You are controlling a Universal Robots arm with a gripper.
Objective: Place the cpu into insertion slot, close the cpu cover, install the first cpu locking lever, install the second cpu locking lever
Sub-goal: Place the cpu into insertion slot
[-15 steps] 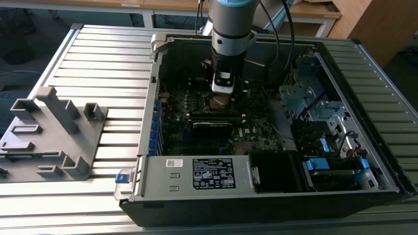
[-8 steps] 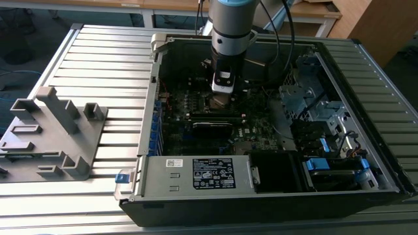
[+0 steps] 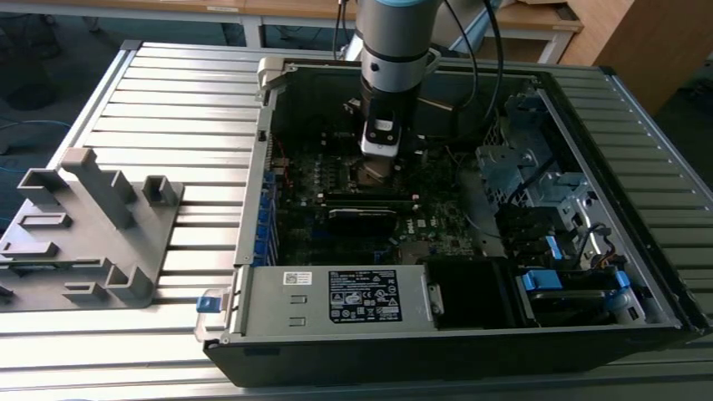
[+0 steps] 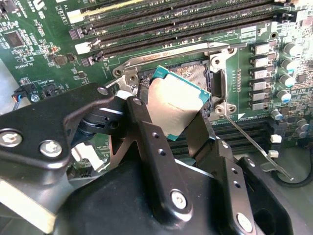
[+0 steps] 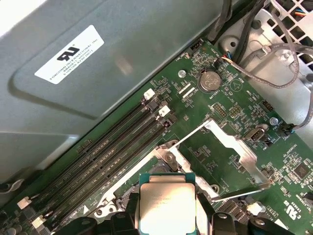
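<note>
Silver-grey metal tops the cpu [image 4: 178,105], clamped by two opposite edges between the black fingers [image 4: 144,127] of the hand [image 4: 171,122]. In the second wrist view it hangs tilted, just above the insertion slot [image 4: 193,73], whose gold contact field shows bare past the chip's far edge. It is not seated. The cpu cover [image 5: 234,142] stands swung open beside the slot, and a thin locking lever [image 4: 254,144] lies released, angling away across the board.

I judge the first step, placing the chip, to be in hand, with cover and levers untouched. That step calls for a level chip squared to the slot's rim, since a tilted corner could catch the contacts.

Long black memory slots [image 5: 112,147] run alongside the socket and a coin battery [image 5: 210,81] sits farther off.

As for writing, a white label [image 5: 71,54] on the grey panel and another label [image 3: 362,296] on the case's metal box carry black print. The computer case [image 3: 250,209] lies open on the slatted counter [image 3: 167,109], a grey fixture [image 3: 89,225] well apart.
</note>
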